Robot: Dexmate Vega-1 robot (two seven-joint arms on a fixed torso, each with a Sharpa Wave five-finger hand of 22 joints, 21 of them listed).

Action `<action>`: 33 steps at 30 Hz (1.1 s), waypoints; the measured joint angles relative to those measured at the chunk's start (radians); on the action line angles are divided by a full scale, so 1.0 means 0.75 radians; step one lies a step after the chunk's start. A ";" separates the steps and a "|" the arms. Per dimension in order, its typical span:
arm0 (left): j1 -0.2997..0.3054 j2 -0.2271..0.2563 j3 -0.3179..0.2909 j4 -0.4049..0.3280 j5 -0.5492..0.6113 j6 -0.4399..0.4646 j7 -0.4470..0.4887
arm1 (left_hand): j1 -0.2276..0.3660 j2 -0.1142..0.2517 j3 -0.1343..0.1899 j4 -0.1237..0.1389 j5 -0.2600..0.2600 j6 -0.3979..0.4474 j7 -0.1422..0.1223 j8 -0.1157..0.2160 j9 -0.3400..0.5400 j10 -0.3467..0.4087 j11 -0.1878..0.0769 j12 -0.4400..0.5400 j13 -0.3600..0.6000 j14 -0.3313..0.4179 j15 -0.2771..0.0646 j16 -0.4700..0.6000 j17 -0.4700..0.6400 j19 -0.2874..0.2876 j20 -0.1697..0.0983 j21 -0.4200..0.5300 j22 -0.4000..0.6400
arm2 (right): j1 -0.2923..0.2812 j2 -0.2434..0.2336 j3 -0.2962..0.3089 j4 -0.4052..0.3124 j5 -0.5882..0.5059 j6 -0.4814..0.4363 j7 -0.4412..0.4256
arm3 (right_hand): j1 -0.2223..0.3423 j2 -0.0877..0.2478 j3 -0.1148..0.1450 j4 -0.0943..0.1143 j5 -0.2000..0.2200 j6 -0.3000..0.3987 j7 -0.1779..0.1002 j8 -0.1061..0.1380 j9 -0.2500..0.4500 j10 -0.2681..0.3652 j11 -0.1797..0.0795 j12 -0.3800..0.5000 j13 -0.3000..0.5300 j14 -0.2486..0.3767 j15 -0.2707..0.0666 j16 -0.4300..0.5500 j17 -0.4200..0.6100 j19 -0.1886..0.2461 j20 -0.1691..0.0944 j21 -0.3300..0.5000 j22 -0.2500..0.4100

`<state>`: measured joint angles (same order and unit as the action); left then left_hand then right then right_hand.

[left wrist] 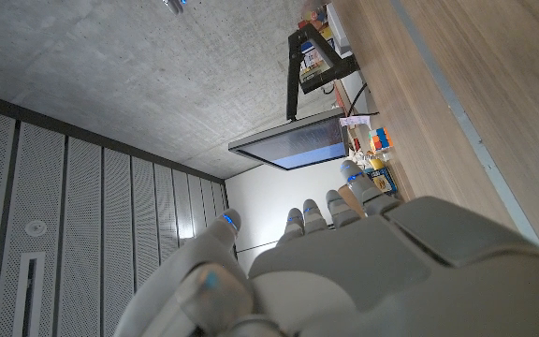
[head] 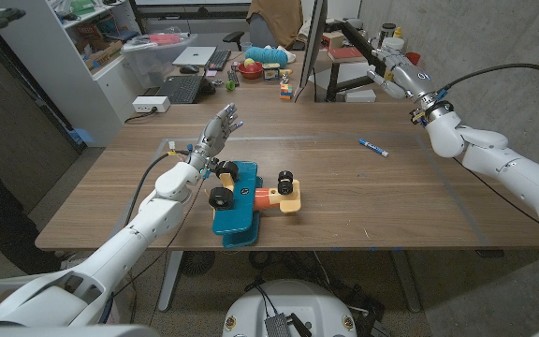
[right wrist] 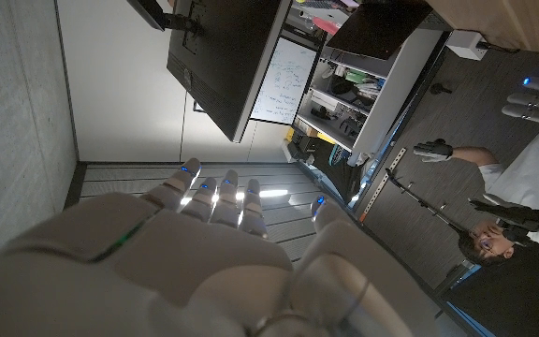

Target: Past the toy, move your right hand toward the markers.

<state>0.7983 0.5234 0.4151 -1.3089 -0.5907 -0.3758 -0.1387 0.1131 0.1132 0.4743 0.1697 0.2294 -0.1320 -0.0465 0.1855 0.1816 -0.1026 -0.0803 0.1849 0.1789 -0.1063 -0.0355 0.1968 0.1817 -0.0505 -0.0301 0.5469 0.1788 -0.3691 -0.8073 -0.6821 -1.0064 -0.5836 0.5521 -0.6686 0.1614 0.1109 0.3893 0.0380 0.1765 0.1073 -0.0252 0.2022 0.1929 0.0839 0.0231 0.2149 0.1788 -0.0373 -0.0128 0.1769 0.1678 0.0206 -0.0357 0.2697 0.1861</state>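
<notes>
Nearest, toy (head: 248,200): blue body, black wheels, orange and tan parts, lying on the counter (head: 363,201) close to the front edge, left of centre. Left hand (head: 215,132) raised just behind the toy, fingers apart, holding nothing. One blue marker (head: 373,147) lies mid-counter to the right, well apart from the toy. Right hand (head: 391,72) lifted above the far right edge, beyond the marker, fingers spread and empty; the right wrist view (right wrist: 215,245) confirms this.
</notes>
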 measured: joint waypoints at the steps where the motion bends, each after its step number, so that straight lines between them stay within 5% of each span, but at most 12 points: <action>1: 0.000 0.000 0.000 0.000 0.000 0.000 0.000 | -0.003 -0.003 0.000 0.000 0.000 0.000 0.000 0.000 0.000 0.000 0.000 0.000 0.000 0.000 0.000 0.000 0.000 0.000 0.000 0.000 0.000 | 0.000 -0.001 -0.001 0.000 -0.001 0.000 -0.001 | 0.000 0.000 -0.003 -0.003 0.000 0.000 0.000 0.000 0.000 0.000 0.000 0.000 0.000 0.000 0.000 0.000 0.000 0.000 0.000 0.000 0.000; 33: 0.012 0.004 -0.002 -0.012 -0.005 0.001 -0.006 | -0.003 -0.003 0.000 0.000 0.000 0.007 0.007 0.000 0.000 0.000 0.000 0.000 0.000 0.000 0.000 0.000 0.000 0.007 -0.008 -0.005 0.000 | -0.012 -0.036 -0.030 -0.064 -0.067 -0.034 0.027 | 0.014 -0.004 -0.009 -0.020 0.000 0.005 -0.005 0.000 0.000 0.024 0.000 0.008 0.000 0.029 0.000 0.000 0.000 0.029 0.000 0.001 0.000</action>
<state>0.8073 0.5262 0.4138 -1.3180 -0.5943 -0.3751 -0.1436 0.1109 0.1109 0.4743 0.1698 0.2294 -0.1266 -0.0412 0.1855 0.1817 -0.1025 -0.0803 0.1848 0.1789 -0.1063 -0.0355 0.1968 0.1817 -0.0449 -0.0358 0.5429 0.1788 -0.3784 -0.8340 -0.7049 -1.0543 -0.6336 0.5268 -0.6483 0.1721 0.1079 0.3825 0.0233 0.1765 0.1110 -0.0288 0.2022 0.1929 0.1021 0.0233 0.2207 0.1788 -0.0157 -0.0126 0.1770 0.1679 0.0422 -0.0357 0.2706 0.1862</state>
